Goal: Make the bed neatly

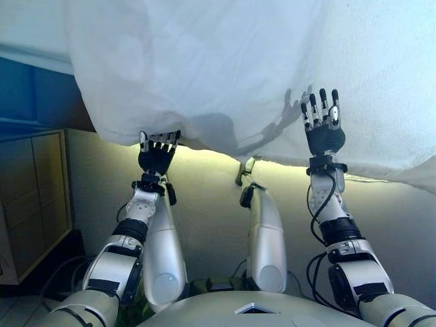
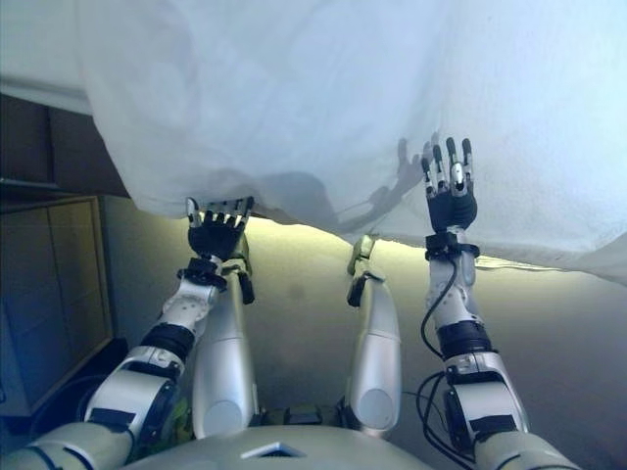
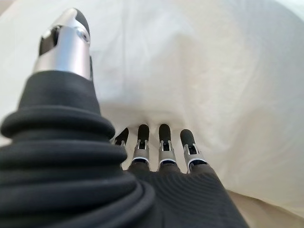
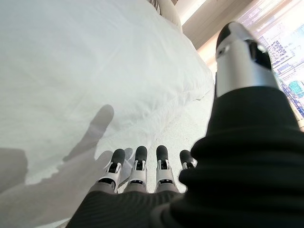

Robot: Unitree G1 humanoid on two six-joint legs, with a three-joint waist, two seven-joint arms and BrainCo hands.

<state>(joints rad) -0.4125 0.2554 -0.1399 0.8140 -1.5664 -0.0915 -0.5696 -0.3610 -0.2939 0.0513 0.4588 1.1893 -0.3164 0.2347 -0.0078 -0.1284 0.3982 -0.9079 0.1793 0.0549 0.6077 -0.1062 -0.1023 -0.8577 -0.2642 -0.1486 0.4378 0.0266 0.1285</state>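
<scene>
Nearest to me, the left robot hand (image 1: 157,155) sits at the hanging edge of the white sheet (image 1: 204,75), fingers straight, tips touching the cloth but pinching nothing. I judge it is placed there to take the hem. Farther out, the right robot hand (image 1: 323,126) is spread flat over the sheet, probably to smooth it. The sheet covers the bed (image 1: 286,165) and overhangs its side.
</scene>
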